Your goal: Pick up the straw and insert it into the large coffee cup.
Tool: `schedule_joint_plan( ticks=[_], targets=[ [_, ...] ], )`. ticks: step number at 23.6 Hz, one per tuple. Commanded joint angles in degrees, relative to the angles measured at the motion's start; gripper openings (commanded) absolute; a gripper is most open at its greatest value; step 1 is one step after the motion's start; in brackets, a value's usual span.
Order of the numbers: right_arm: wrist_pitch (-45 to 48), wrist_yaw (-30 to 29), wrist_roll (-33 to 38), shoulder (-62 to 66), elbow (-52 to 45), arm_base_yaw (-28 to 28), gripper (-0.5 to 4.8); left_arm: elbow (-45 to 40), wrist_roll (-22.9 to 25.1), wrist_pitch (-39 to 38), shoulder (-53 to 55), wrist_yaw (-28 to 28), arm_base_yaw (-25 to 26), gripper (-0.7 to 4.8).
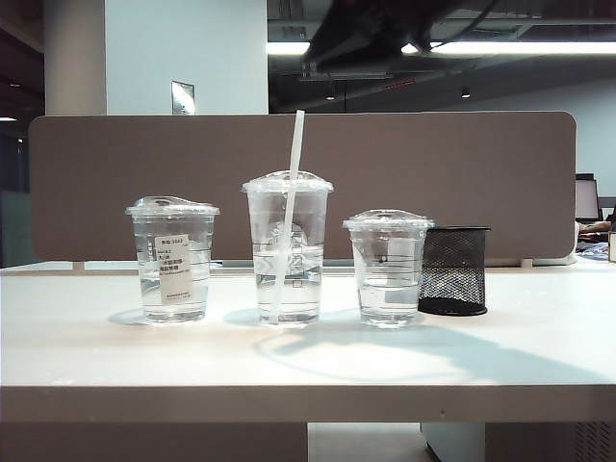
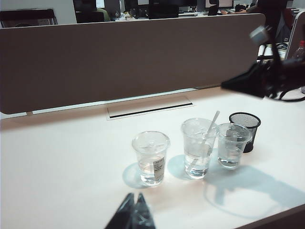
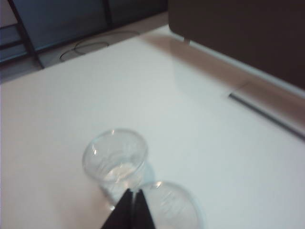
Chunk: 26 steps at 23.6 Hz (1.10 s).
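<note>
The straw is already standing in the large coffee cup, mid frame in the exterior view, poking up thru the domed lid and leaning a bit to the right at the top. It looks very light, thin and bendy, so I'd guess it squashes easy; best to pinch it softly on the bare part above the lid, not near the tip. The cup looks like thin plastic w/ water in it, so a hard bump could tip it. The right gripper sits at the bottom of the right wrist view, right above two cup tops, tips nearly together w/ nothing between them. The left gripper is low in the left wrist view, far back from the cups, tips close too & empty. Only the exterior view shows the straw's full height. The left wrist view shows the right arm hanging at upper right. The right wrist view shows no straw at all.
</note>
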Motion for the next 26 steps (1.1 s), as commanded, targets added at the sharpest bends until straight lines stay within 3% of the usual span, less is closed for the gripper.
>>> schedule_joint_plan(
  ticks=[1,6,9,13,15,26],
  targets=[
    [2.8,4.5,-2.4,-5.4,0.5,0.0,-0.06,-0.2,-0.4,1.0,0.1,0.2,0.0,-0.04],
    [2.9,9.3,-3.0,-17.4,-0.2,0.0,-0.06,-5.6,-2.6,3.4,0.1,0.9,0.0,-0.04],
    [3.3,11.6,-3.3,-23.6,-2.3,0.0,-0.06,-10.3,-5.6,9.4,0.1,3.0,0.0,-0.04],
    [3.3,15.8,-3.3,-32.1,-7.8,0.0,-0.06,-18.3,-6.1,20.3,0.1,3.2,0.0,-0.04],
    [3.2,19.1,-3.3,-40.8,-15.2,0.0,-0.06,-28.3,-6.9,31.3,0.1,3.2,0.0,-0.04],
    [-1.7,18.4,-3.2,-62.8,-37.1,0.1,-0.06,-54.2,-9.7,60.2,0.1,3.9,0.0,-0.04]
  ],
)
